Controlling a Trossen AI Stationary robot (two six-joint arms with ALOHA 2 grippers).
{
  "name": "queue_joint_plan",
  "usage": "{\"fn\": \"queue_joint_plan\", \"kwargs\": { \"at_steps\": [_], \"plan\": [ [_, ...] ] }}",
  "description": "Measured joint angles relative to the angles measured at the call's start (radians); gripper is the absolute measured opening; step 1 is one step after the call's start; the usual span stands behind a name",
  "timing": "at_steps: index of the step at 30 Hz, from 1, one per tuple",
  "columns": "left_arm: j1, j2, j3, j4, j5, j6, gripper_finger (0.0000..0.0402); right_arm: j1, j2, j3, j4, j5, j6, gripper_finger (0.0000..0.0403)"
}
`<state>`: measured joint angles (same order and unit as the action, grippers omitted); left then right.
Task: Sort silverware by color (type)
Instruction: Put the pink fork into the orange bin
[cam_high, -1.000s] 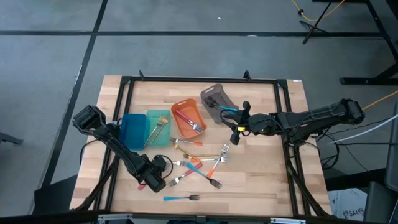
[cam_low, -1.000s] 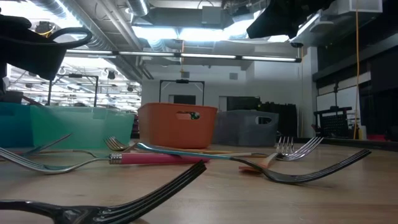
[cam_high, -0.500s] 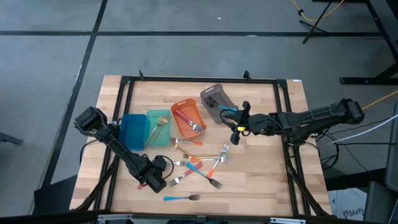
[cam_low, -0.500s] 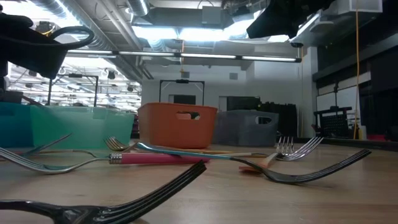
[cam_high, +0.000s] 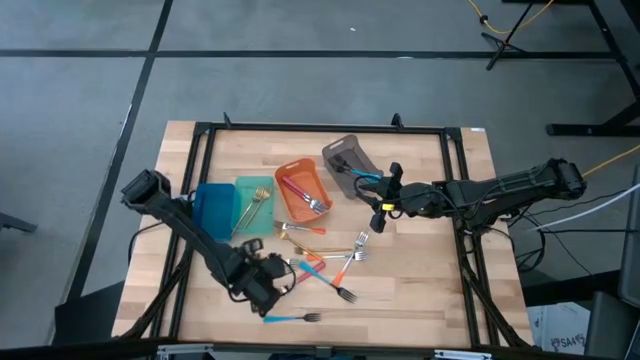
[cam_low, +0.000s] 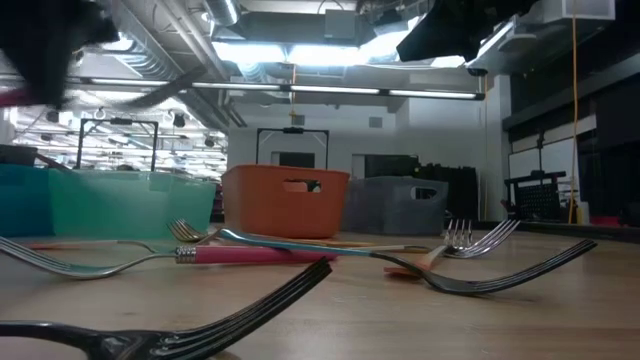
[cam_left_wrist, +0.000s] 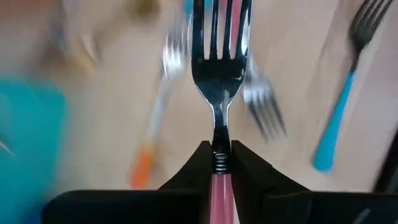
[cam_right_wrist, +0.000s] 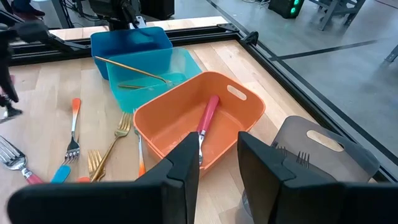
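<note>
Since a second ago, the left gripper (cam_high: 268, 284) has been swung from the pile's 8 o'clock edge inward toward its centre, and its fingers have been kept closed on a pink-handled fork (cam_left_wrist: 217, 93). In the left wrist view the fork is seen clamped at the neck, where the pink handle meets the ribbed metal collar, with the tines projecting straight ahead over the blurred pile. By the look of it, the fork has been lifted clear of the surface (cam_high: 420, 270), so the pick can be judged done and the carry to a bin is what remains. The orange bin (cam_high: 303, 192), at about 12 o'clock of the pile, already holds a pink-handled piece, which makes it the likely destination.

The right gripper (cam_high: 379, 215) is held at about 2 o'clock of the pile, near the grey bin (cam_high: 348, 162); its fingers are seen parted in its wrist view, with nothing between them.

The remaining silverware (cam_high: 325, 265) lies crossed at the surface's centre: slim polished metal heads on glossy handles of orange, blue and pink, with gold pieces among them. One blue-handled fork (cam_high: 290, 318) lies apart at 6 o'clock. The bins are smooth moulded plastic with rounded corners; gold pieces rest in the teal bin (cam_high: 255, 205). The surface is pale wood.
</note>
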<state>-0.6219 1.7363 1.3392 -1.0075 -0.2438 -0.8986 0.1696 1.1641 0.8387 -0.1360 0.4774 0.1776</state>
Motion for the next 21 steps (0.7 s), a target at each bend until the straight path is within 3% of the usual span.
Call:
{"fn": "queue_joint_plan", "kwargs": {
  "at_steps": [10,16,21],
  "plan": [
    [0.184,-0.001,0.116,-0.027,-0.284,0.759,0.0034,0.0,0.0,0.0,0.0,0.0,0.0,0.0099],
    [0.353,-0.002,0.116,-0.019,-0.354,1.095,0.0036,0.0,0.0,0.0,-0.001,0.0,0.0,0.0099],
    [0.495,-0.002,0.098,0.049,-0.334,1.287,0.0037,0.0,0.0,0.0,-0.002,0.0,0.0,0.0099]
  ]
}}
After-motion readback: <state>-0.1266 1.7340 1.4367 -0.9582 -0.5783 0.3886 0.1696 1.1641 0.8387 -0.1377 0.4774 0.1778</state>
